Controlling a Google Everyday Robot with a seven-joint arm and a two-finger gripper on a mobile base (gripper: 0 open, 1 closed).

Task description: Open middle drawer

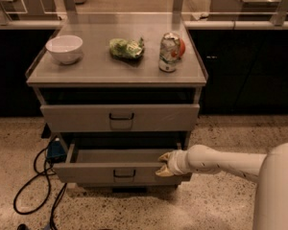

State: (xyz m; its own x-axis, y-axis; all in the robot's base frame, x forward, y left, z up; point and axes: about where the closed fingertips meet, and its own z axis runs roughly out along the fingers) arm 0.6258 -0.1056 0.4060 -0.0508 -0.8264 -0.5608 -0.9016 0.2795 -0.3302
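The middle drawer (96, 172) is a grey-beige drawer with a low front and a small black loop handle (124, 174). It stands pulled partly out of the cabinet, and its inside shows. My gripper (163, 164) is at the right end of the drawer front, at its top edge. Its tan fingers are spread: one sits inside behind the front, the other in front of it. My white arm (216, 161) reaches in from the right.
The top drawer (86, 117) is closed above. A sliver of the lowest drawer (134, 186) shows below. On the cabinet top (96, 71) stand a white bowl (64, 48), a green bag (126, 48) and a can (170, 51). Black cables (36, 176) lie on the floor at left.
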